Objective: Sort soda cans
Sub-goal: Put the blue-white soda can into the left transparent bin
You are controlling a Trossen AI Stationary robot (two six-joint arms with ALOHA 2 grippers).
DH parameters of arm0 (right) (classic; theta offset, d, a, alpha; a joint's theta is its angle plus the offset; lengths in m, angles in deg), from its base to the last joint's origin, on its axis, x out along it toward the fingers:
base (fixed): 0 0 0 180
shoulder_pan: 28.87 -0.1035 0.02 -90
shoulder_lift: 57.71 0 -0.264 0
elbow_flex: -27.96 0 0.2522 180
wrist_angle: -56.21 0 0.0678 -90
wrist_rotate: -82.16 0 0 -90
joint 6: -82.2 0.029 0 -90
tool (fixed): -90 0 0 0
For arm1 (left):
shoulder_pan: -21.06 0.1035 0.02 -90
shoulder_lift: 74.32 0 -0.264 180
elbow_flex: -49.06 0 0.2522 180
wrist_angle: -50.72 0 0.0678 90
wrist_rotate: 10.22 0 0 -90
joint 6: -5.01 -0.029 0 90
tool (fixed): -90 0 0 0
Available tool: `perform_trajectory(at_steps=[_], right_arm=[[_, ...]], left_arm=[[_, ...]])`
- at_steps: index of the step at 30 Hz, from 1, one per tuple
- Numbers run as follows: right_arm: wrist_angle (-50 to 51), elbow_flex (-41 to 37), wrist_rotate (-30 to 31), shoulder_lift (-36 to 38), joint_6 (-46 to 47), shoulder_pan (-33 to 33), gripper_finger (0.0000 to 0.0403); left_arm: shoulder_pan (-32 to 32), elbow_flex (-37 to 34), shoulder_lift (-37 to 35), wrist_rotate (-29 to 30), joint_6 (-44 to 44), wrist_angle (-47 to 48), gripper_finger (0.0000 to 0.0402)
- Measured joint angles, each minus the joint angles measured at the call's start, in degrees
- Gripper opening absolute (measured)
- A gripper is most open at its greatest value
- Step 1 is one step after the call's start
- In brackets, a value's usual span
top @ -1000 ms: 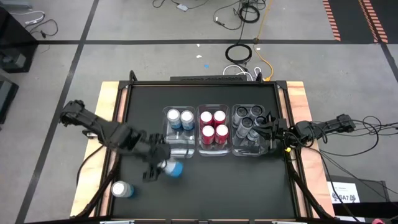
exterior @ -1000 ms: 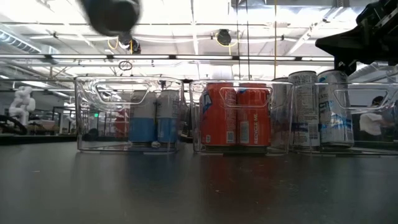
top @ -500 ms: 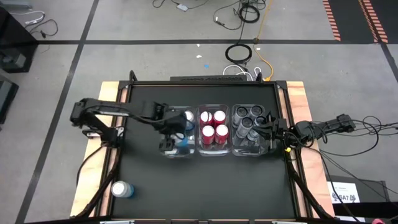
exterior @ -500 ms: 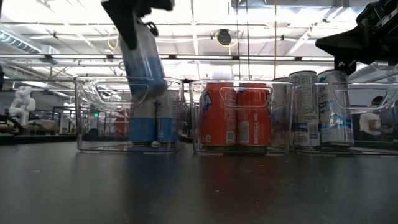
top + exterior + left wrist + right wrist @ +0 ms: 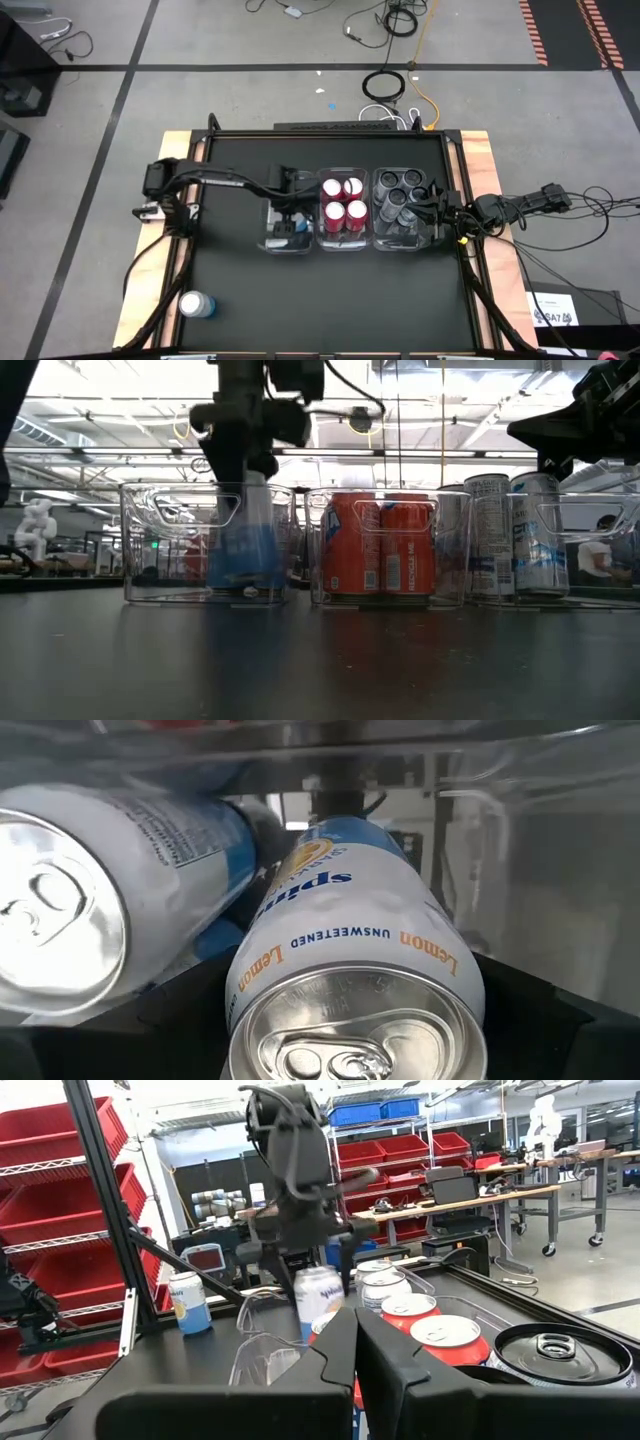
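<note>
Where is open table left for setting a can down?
The table in front of the three bins is bare except one blue can at its front left corner. A bare strip lies behind the bins. It is crowded at the left bin, where the left tool lowers a can.

Grey floor (image 5: 250, 100) all round, crossed by dark tape lines, with cables (image 5: 385, 85) coiled behind the table. Red bins (image 5: 50, 1140) line the shelving, workbenches (image 5: 500, 1190) stand beyond, and ceiling lights (image 5: 400, 380) glare bright overhead.
</note>
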State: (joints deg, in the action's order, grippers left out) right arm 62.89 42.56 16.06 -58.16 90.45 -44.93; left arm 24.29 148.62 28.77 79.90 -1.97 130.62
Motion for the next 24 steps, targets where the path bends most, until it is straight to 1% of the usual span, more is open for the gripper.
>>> perform_trajectory(at_steps=[7,11,15,24], right_arm=[[0.0,0.0,0.0,0.0,0.0,0.0,0.0000],[0.0,0.0,0.0,0.0,0.0,0.0,0.0000],[0.0,0.0,0.0,0.0,0.0,0.0,0.0000],[0.0,0.0,0.0,0.0,0.0,0.0,0.0000]], left_arm=[[1.0,0.0,3.5,0.2,-1.4,-1.2,0.0334],[1.0,0.0,3.7,0.4,-1.4,-3.2,0.0334],[1.0,0.0,3.7,2.0,-1.3,-5.2,0.0334],[1.0,0.0,3.7,3.3,-0.9,-6.5,0.0334]])
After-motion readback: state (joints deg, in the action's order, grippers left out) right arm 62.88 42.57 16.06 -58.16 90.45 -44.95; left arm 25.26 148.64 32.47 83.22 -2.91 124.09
